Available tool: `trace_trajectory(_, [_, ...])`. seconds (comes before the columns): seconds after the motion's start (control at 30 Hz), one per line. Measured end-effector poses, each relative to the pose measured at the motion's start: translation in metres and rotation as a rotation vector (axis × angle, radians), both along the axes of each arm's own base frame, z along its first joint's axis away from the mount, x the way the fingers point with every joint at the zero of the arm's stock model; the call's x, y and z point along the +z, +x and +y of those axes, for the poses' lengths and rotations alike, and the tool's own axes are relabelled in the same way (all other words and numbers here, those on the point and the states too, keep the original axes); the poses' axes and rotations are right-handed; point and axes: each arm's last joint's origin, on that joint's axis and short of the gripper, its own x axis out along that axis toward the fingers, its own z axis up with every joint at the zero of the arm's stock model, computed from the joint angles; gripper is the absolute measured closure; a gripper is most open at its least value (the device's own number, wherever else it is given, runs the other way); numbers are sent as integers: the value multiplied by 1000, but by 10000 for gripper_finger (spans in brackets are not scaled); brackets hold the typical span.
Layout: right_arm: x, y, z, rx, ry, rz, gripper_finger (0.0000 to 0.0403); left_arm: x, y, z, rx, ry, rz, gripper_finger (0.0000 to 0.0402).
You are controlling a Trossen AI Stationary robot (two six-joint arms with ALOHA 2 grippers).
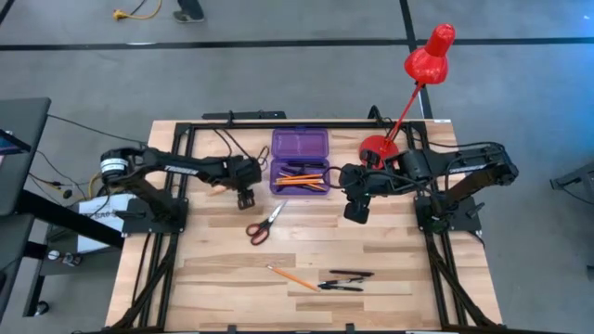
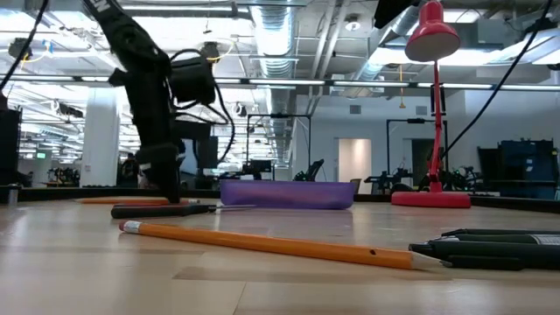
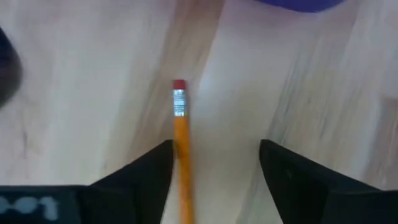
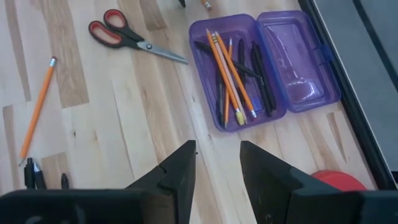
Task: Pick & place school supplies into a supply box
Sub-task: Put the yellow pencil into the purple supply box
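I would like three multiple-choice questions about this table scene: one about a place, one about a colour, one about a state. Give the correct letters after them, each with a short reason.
1. Where do the scissors lie?
A. inside the supply box
B. on the bare table, nearer the front edge than the box
C. under the lamp

2. What colour is the supply box?
A. purple
B. green
C. yellow

3. How is the box's lid?
A. closed
B. removed and lying at the front edge
C. open, hinged back flat

Answers:
1 B: the high view shows the scissors on the wood, outside the box.
2 A: the box is translucent purple in the high and right wrist views.
3 C: the right wrist view shows the lid folded open beside the tray, which holds pencils and pens.
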Motion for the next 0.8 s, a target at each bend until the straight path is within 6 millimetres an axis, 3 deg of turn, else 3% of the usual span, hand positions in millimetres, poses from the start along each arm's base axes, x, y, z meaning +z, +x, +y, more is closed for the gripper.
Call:
trace_trajectory(0.13, [0,0,0,-1,1,-1,283,-10,-4,9,30,-132,16,167])
trace_trajectory(0.27, [0,0,0,-14,9,-4,283,-9,-4,5,-17,-131,19,182])
trace_trajectory(0.5, [0,0,0,-16,8,-2,283,4,-4,-13,-179,-146,-1,254])
trace_trajectory(0.8, [0,0,-1,-21,-2,-5,283,4,-3,-49,-326,-168,75,335])
